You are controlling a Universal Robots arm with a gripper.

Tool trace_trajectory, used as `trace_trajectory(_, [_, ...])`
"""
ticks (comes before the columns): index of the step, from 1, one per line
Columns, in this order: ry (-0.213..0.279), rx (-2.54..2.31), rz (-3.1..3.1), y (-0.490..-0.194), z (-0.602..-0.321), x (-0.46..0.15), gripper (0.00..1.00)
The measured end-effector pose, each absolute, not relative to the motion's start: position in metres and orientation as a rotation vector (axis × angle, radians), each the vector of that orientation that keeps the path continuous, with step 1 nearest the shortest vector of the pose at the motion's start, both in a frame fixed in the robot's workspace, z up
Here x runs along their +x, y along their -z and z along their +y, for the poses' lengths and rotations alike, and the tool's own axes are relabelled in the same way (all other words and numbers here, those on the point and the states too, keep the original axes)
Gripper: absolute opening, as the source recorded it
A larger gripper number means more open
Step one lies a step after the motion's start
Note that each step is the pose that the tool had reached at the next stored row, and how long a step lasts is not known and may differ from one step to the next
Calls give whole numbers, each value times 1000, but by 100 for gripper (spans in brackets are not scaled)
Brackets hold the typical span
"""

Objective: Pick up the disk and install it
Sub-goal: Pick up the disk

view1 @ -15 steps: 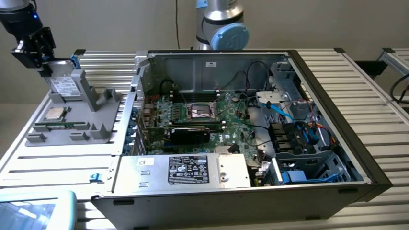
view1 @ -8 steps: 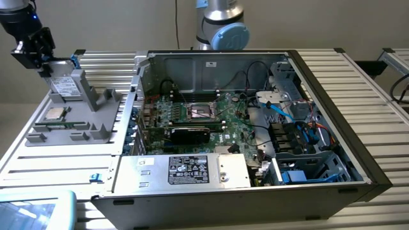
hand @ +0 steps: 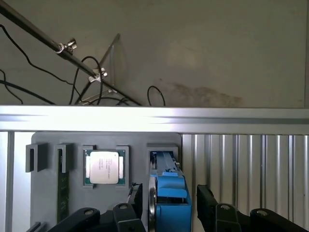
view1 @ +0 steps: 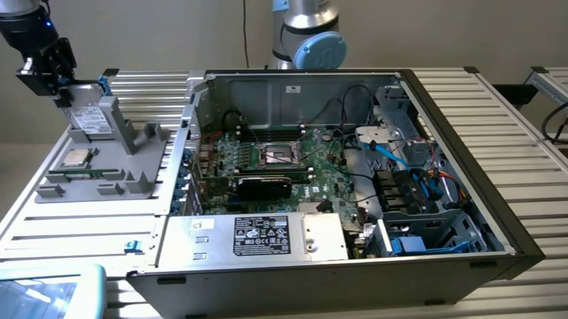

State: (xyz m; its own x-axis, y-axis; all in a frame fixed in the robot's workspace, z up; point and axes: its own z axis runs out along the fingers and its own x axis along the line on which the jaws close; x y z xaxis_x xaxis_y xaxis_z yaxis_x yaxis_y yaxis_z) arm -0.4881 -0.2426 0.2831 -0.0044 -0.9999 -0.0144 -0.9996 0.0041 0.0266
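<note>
The claw (view1: 64,93) hangs with its 2 fingers apart, straddling the blue-framed disk (hand: 170,193) without clamping it. The disk stands on edge in the grey holder (view1: 133,143), beside 1 square chip (hand: 104,166), at 10 o'clock from the open computer case (view1: 443,100).

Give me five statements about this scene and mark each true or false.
1. The disk stands on edge in the grey holder. True.
2. The chip lies flat in the same holder. True.
3. The gripper is shut on the chip. False: its jaws are open, with one finger on either side of the disk.
4. The computer case is open, with its boards showing. True.
5. The disk already sits inside the computer case. False: it is in the holder, which stands outside the case on the exterior view's left.
</note>
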Motion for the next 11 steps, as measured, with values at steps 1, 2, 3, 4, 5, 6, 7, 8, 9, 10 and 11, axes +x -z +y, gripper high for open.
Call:
trace_trajectory(1, [47,2211,-2220,-283,-243,-488,57])
trace_trajectory(2, [48,2212,-2221,-283,-243,-488,57])
trace_trajectory(3, [49,2212,-2221,-283,-243,-488,57])
trace_trajectory(4, [50,2213,-2222,-283,-243,-488,57])
trace_trajectory(5, [50,2213,-2222,-283,-243,-488,57])
trace_trajectory(6, [51,2213,-2222,-283,-243,-488,57])
trace_trajectory(7, [51,2213,-2222,-283,-243,-488,57])
trace_trajectory(8, [51,2213,-2222,-283,-243,-488,57])
trace_trajectory(9, [51,2213,-2222,-283,-243,-488,57])
trace_trajectory(10, [51,2213,-2222,-283,-243,-488,57])
trace_trajectory(11, [51,2213,-2222,-283,-243,-488,57])
